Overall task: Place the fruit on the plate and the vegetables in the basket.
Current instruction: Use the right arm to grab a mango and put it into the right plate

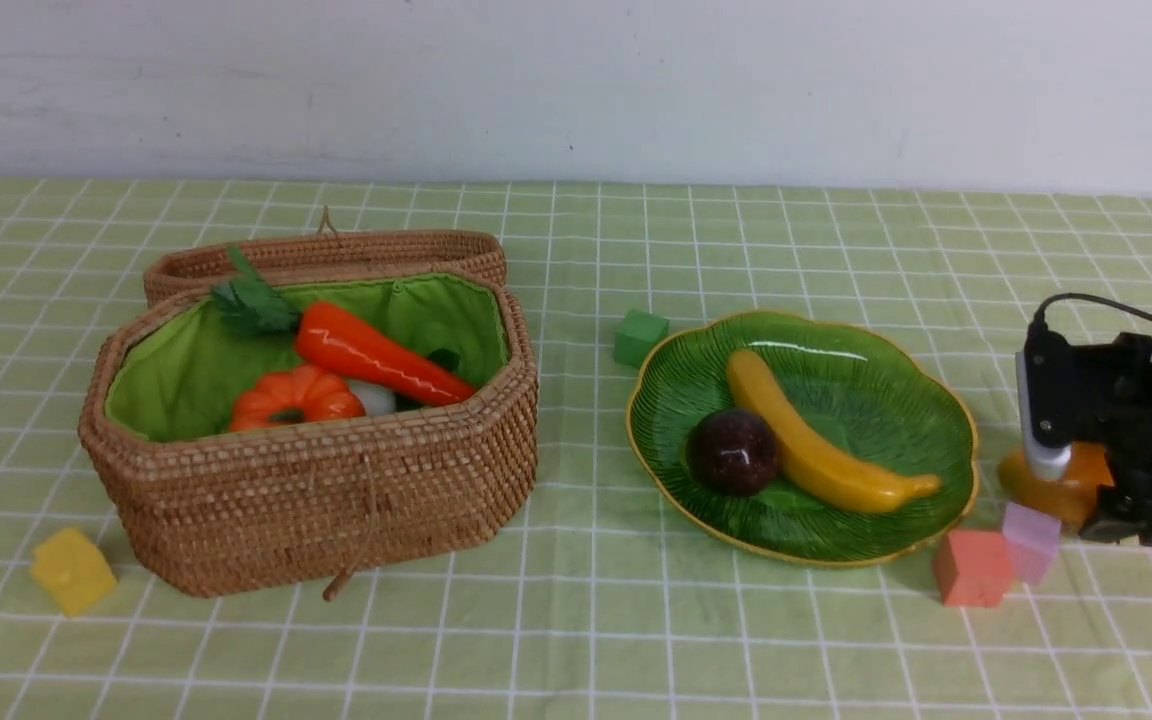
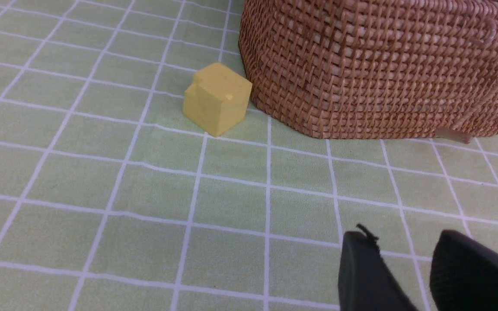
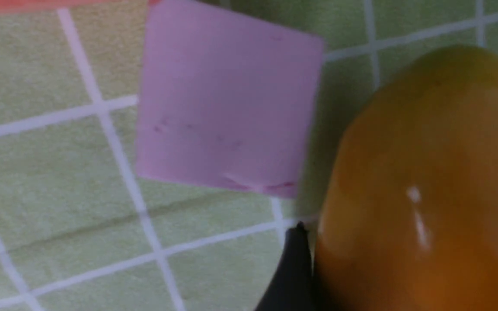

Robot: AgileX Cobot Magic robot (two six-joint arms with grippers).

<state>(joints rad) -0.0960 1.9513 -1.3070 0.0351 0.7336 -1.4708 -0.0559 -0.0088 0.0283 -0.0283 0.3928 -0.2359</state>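
The mango (image 1: 1024, 480) lies on the cloth right of the plate (image 1: 896, 395). My right gripper (image 1: 1101, 500) is down over it, open around the mango (image 3: 426, 172); one black finger (image 3: 292, 268) is at its side, the other is out of frame. A banana (image 1: 816, 440) and a dark purple fruit (image 1: 733, 452) lie on the plate. In the open basket (image 1: 336, 500) are a carrot (image 1: 376, 360), a pumpkin (image 1: 291, 398) and a white radish (image 1: 373, 398). My left gripper (image 2: 400, 235) hovers open over bare cloth near the basket (image 2: 383, 69), out of the front view.
A pink block (image 1: 1031, 540) and a red block (image 1: 973, 567) stand close beside the mango; the pink block (image 3: 227, 99) is right by my right gripper. A green block (image 1: 640, 337) sits behind the plate. A yellow block (image 1: 73, 570) (image 2: 216, 98) stands at the basket's left corner.
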